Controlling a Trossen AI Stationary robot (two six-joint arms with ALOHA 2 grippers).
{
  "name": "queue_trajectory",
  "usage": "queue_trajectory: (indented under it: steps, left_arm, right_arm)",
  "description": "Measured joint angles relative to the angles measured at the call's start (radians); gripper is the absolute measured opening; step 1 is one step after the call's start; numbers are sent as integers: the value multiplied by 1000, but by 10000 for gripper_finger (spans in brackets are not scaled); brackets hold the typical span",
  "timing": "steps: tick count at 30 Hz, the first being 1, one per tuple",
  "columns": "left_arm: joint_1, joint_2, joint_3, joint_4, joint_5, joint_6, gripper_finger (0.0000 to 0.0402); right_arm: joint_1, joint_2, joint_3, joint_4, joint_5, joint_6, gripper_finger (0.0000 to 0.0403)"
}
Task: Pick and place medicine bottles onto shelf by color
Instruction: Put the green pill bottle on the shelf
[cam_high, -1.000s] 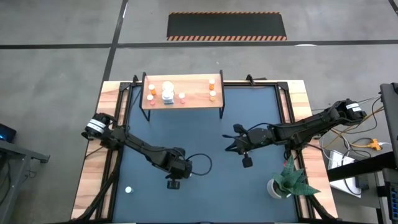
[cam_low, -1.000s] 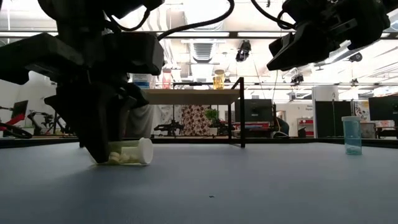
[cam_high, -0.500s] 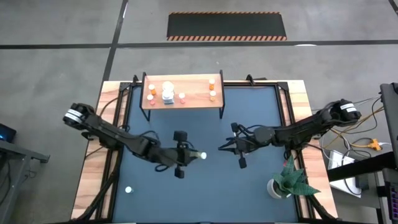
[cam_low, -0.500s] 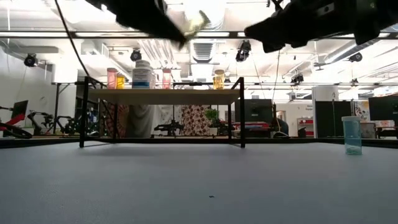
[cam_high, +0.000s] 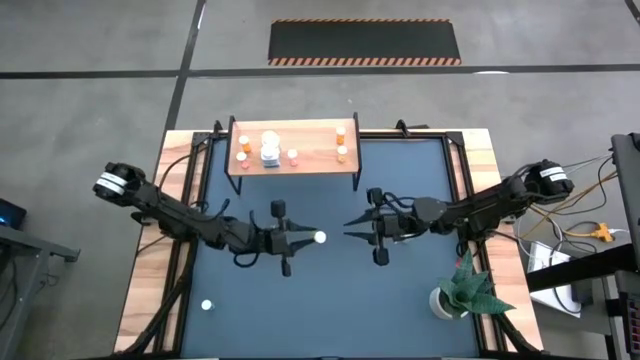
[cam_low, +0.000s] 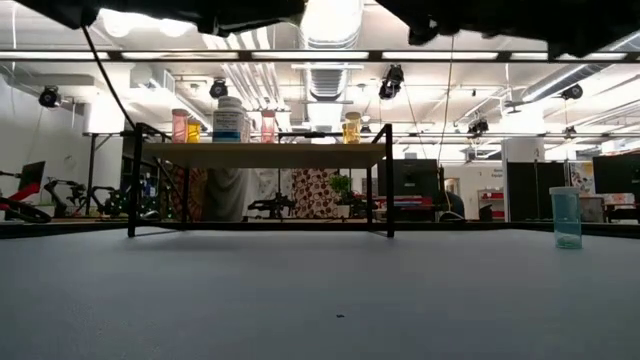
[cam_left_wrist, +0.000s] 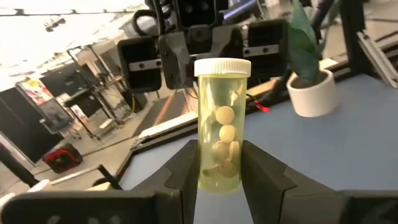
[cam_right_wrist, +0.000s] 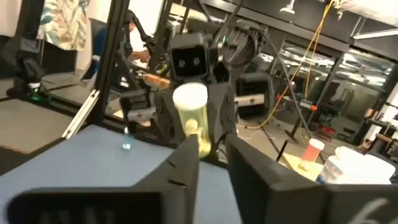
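Note:
My left gripper (cam_high: 303, 239) is raised over the middle of the mat, shut on a greenish-yellow bottle (cam_left_wrist: 222, 124) with a white cap and pale pills inside. My right gripper (cam_high: 350, 223) faces it from the right, a short way off, open and touching nothing; its wrist view shows the bottle (cam_right_wrist: 189, 112) beyond the gap between its fingers (cam_right_wrist: 186, 155). The shelf (cam_high: 295, 160) stands at the far edge on black legs, with orange bottles (cam_high: 244, 148), white bottles (cam_high: 270, 148) and more orange bottles (cam_high: 341, 140) upright on its board. My left gripper pinches the bottle's lower body (cam_left_wrist: 217, 177) between its two fingers, one on each side. The fingers lie level and come from the table's left. The bottle is lifted clear of the mat, its capped end (cam_high: 319, 238) pointing up above the fingers.
A white-capped bottle (cam_high: 207, 306) stands on the mat near the left front corner. A bluish bottle (cam_low: 566, 217) stands on the mat at the right of the low view. A potted plant (cam_high: 462, 292) sits at the near right.
My left gripper has lifted the greenish-yellow bottle off the mat, where it lay on its side. It has risen, gone toward the far edge and tipped from pointing down to level, facing right. My right gripper has tipped up and drifted toward the table's left.

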Motion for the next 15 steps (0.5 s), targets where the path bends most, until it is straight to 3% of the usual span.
queue_trajectory:
  steps: [8, 15]
  left_arm:
    - [44, 0, -12, 62, -6, 11, 86]
    - [96, 18, -12, 122, -29, 5, 86]
  right_arm:
    - [-16, 5, 92, -71, 3, -5, 179]
    - [-36, 20, 148, -78, 5, 3, 189]
